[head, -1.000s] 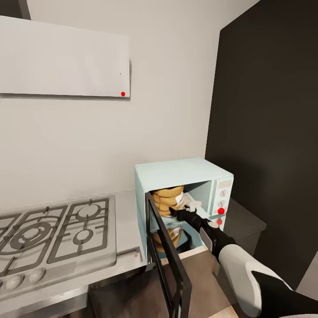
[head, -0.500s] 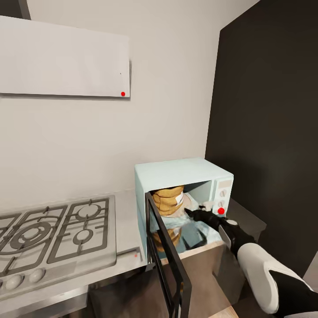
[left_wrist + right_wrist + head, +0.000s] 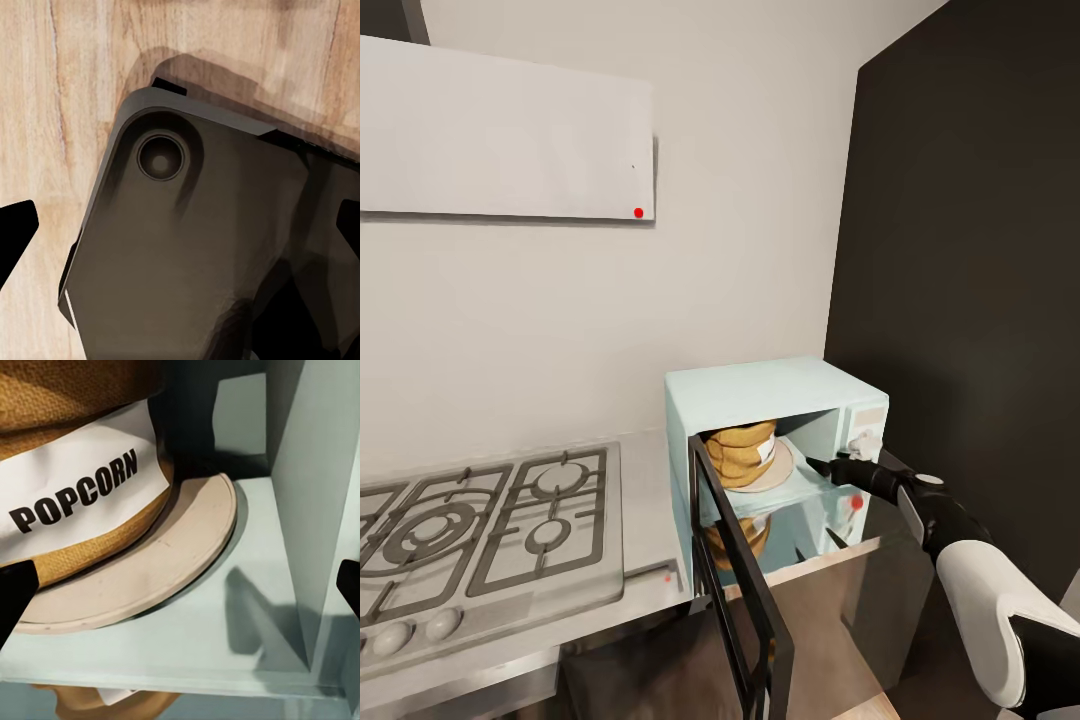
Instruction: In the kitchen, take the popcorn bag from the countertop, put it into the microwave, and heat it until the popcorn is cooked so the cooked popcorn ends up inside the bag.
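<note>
Grey worktop (image 3: 645, 500) carries the open microwave (image 3: 760, 400), the bag (image 3: 740, 452) upright on its turntable (image 3: 172, 562); right gripper (image 3: 818, 466) gapes empty at the opening, left gripper's (image 3: 180, 225) fingers spread.

Popcorn bag (image 3: 71, 480) cut off by the frame edge, top unseen; lower part of bag (image 3: 740, 455) in view on the microwave turntable; right tool (image 3: 822, 465) too small to judge its opening
</note>
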